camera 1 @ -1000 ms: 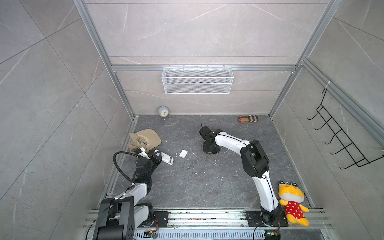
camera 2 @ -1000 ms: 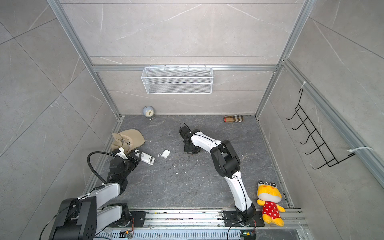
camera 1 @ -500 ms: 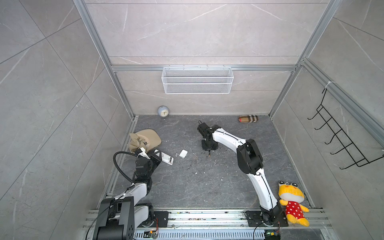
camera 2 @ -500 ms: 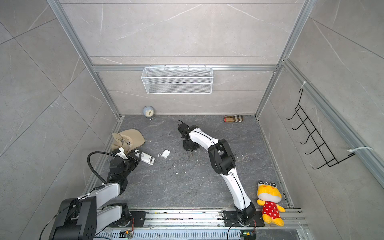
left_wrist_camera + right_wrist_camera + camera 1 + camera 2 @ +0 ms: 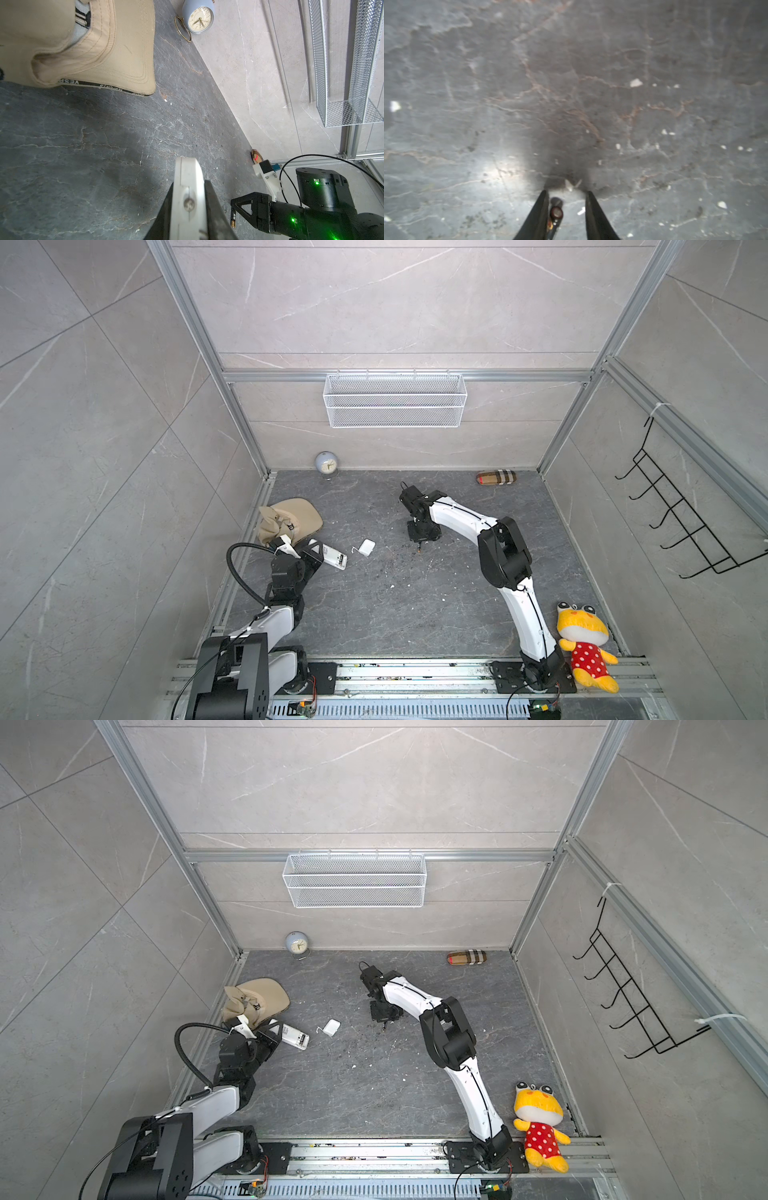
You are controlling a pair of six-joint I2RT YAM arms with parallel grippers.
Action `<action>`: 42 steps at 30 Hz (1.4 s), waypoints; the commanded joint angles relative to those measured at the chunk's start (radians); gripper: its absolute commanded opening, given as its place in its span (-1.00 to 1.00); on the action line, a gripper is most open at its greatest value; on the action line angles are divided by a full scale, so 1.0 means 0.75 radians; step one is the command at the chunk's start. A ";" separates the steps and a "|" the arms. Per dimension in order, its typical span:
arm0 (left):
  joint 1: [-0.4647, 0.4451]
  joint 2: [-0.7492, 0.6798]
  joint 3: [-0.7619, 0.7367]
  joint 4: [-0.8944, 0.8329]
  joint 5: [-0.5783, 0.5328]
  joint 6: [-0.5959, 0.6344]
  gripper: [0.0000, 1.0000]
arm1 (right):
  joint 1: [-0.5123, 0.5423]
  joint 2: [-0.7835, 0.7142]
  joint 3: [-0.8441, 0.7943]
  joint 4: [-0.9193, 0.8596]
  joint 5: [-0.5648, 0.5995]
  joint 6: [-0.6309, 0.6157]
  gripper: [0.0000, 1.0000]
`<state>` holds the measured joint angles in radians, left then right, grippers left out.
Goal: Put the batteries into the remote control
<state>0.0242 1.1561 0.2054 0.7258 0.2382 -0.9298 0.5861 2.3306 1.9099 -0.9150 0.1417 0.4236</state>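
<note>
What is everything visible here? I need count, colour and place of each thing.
remote control: one, white, left
back cover: one, white, beside remote control
battery: one visible, dark, centre
cap: one, beige, left
clock: one, pale blue, back left
checked case: one, brown, back right
wire basket: one, white, hung at back
hook rack: one, black, hung at right
plush toy: one, yellow-red, front right
floor: dark grey, white-specked
left fingers: two, black, shut on remote control
right fingers: two, black, open astride battery
</note>
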 commanded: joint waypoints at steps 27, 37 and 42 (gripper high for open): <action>0.004 -0.001 0.041 0.046 0.018 0.036 -1.00 | -0.025 -0.480 -0.616 0.198 -0.046 -0.064 -0.40; 0.005 -0.011 0.043 0.033 0.012 0.032 -1.00 | 0.154 -0.708 -0.960 0.282 -0.031 -0.107 -0.40; 0.005 -0.001 0.043 0.040 0.014 0.028 -1.00 | 0.194 -0.742 -1.069 0.342 -0.015 -0.088 -0.31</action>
<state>0.0242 1.1580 0.2054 0.7258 0.2394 -0.9298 0.7372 1.8099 1.1450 -0.6830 0.1005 0.3614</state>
